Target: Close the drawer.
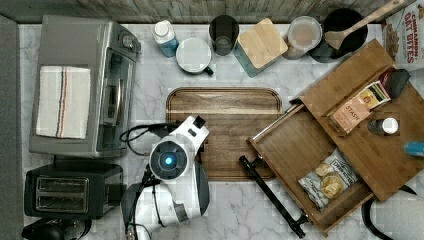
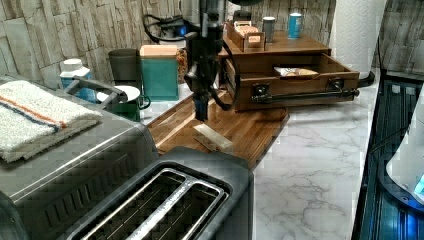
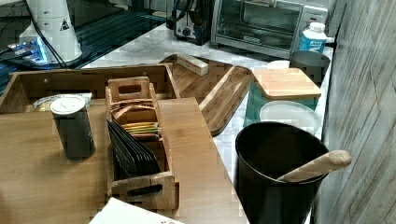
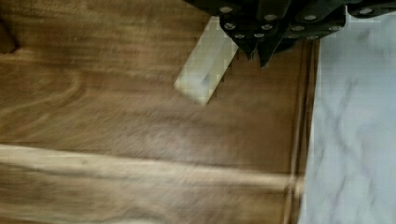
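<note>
Top view puts the drawer (image 1: 295, 150) at the right of the frame, pulled well out of the bamboo organiser box (image 1: 385, 150), with a snack bag (image 1: 327, 179) lying in its lower corner and a black bar handle (image 1: 272, 196) across its front. On the organiser's top, a separate wooden caddy holds tea packets (image 1: 357, 107), and a capped dark jar (image 1: 384, 126) stands beside it. A dark wooden serving tray (image 1: 225, 107) sits mid-frame on the marble worktop (image 1: 250, 210), with the white arm (image 1: 172, 160) above its left edge.

Left view shows the gripper (image 2: 201, 115) hanging over the tray just above a pale wooden block (image 2: 212, 137), holding nothing; whether its fingers are apart I cannot tell. Wrist view shows the same block on the tray's grain.

Right view shows a black pot (image 3: 275, 168) with a wooden spoon (image 3: 317, 166) in it, and a toaster oven (image 3: 266, 23) at the upper frame beside a stone-look wall.
</note>
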